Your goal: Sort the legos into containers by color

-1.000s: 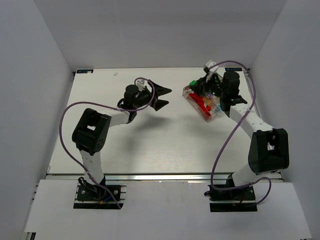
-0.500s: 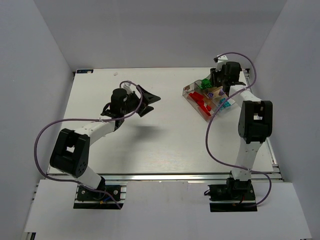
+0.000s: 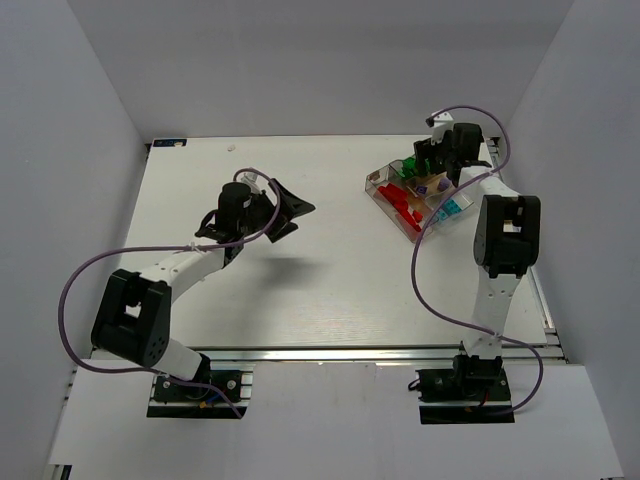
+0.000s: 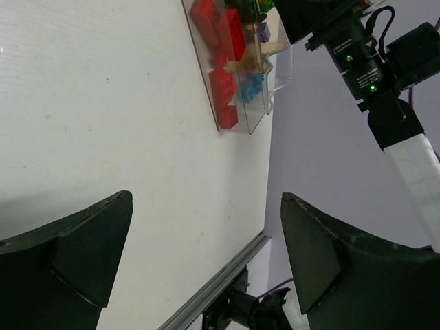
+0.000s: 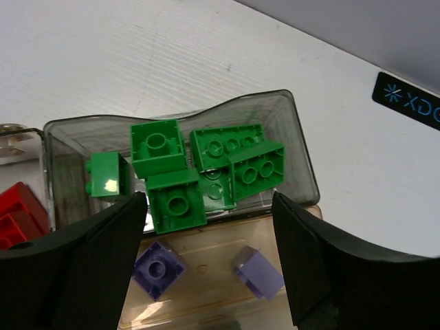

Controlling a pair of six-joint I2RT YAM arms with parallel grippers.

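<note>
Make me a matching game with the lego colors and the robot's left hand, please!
Things:
1. green studded plastic bricks
2. pale purple studded bricks
3. red studded bricks
4. left gripper

Places or states:
A. open, holding nothing
B. tan-floored compartment of the clear smoky plastic tray
C. row along the tray's long side
D. heaped in the tray's end compartment

Pairs: 1-D, 2-B, 3-C, 4-A

top: overhead, whole table (image 3: 300, 290) | left wrist: tray (image 4: 277, 82) far off | right wrist: tray close below
</note>
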